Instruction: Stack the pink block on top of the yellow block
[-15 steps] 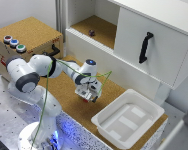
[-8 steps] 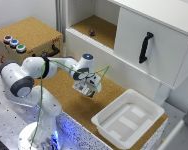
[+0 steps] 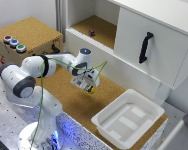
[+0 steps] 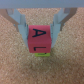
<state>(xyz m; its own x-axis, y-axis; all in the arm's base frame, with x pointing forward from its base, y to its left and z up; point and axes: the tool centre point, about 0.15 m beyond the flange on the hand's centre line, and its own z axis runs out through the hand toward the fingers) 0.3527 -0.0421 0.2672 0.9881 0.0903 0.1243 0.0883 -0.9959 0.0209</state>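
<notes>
The pink block [image 4: 41, 39] is held between the two fingers [image 4: 20, 24] of the gripper [image 4: 42, 31], which is closed on its sides. In the wrist view a thin strip of the yellow block [image 4: 43, 53] shows just past the pink block's lower edge, so the pink block is judged to be over the yellow one, on or just above it; contact cannot be confirmed.

The chief risk is a release made off-centre: if the pink block overhangs, it is likely to tip off onto the cork board [image 3: 69, 102]. The yellow block could also be nudged sideways by a finger as the jaws part. A release from above contact could let the pink block bounce and land askew.

The alignment of the two blocks is shown only by the wrist view. In the exterior view the gripper [image 3: 85, 83] is seen low over the board, near the white tray [image 3: 128, 120], with a speck of yellow [image 3: 92, 90] at its tips; the pink block is hidden there.
</notes>
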